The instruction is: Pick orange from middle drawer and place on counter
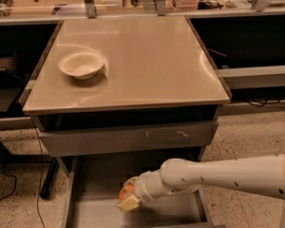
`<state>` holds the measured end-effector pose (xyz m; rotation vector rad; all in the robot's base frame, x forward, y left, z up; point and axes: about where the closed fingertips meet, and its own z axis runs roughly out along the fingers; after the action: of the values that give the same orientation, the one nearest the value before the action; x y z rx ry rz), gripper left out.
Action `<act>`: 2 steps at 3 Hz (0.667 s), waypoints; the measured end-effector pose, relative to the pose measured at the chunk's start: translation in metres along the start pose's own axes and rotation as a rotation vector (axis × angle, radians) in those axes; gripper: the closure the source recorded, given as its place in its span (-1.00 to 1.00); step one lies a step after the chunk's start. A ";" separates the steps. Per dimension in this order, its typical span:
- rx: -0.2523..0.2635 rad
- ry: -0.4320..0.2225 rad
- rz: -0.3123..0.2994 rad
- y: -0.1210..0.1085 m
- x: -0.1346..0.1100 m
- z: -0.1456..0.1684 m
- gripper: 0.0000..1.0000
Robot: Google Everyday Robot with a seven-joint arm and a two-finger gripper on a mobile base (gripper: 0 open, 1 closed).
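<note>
Speckled pale terrazzo flooring (249, 129) surrounds a grey metal cabinet that carries the large, glossy beige rectangular counter (147, 65) with its thin metal rim. On the counter's left half, nearer the left edge than the middle, sits a shallow white round bowl (81, 64), upright and alone on the surface. Behind the counter runs a long workbench (61, 6) holding small cluttered items too indistinct to name. Under the tabletop, a closed grey drawer front with pale scratch marks (128, 137) spans the cabinet's width. Below that, the wide grey tray-like middle drawer (92, 213) is pulled out toward the camera, showing its flat floor and low side walls. A thick white robot arm (228, 175) comes in from the right edge and slants down to the left into this drawer. At its end, the two-finger gripper (128, 194) is over the centre of the drawer, its pale fingers (128, 204) closed on the small round orange-red fruit (125, 192), one above and one below. So the orange is inside the open drawer, well below counter level; whether it touches the drawer floor cannot be told.
</note>
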<state>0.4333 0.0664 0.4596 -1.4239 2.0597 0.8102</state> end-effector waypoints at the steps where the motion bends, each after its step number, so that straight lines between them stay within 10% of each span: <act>1: 0.065 0.040 0.033 0.001 -0.015 -0.054 1.00; 2: 0.130 0.053 0.018 0.002 -0.033 -0.103 1.00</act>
<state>0.4352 0.0143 0.5547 -1.3711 2.1263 0.6388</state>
